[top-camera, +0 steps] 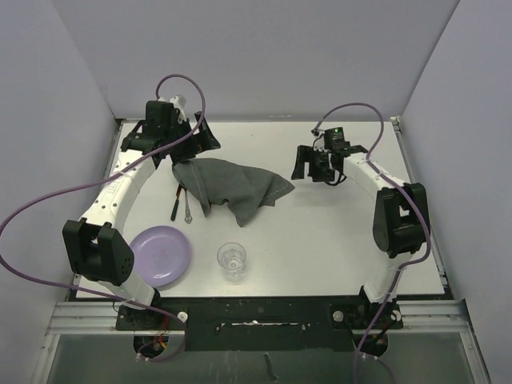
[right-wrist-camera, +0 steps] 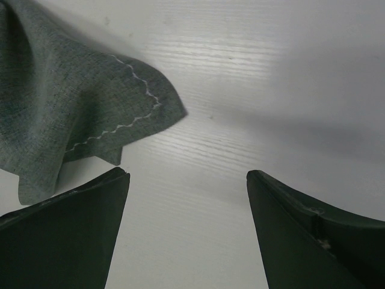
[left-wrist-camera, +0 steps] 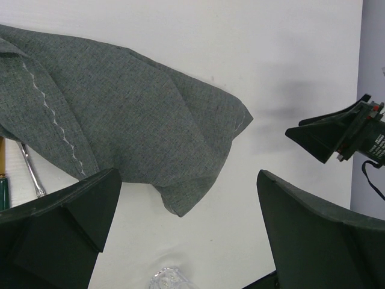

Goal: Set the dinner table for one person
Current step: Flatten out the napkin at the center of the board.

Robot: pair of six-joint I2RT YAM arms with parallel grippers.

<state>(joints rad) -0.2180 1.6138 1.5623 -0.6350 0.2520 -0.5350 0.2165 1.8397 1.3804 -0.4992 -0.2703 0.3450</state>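
Grey placemat [top-camera: 232,186] lies crumpled on the white dinner table [top-camera: 336,240], pale walls [top-camera: 264,48] around. The left gripper [left-wrist-camera: 187,177] and right gripper [right-wrist-camera: 187,173] gape wide.

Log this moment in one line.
left gripper: fingers open, empty | right gripper: fingers open, empty | placemat: crumpled on dinner table, partly over cutlery | plate, glass: near edge

Nothing here can be read — the only lettering is a small label [left-wrist-camera: 378,144] on the right gripper [left-wrist-camera: 293,127], seen from the left wrist — too blurred to make out.
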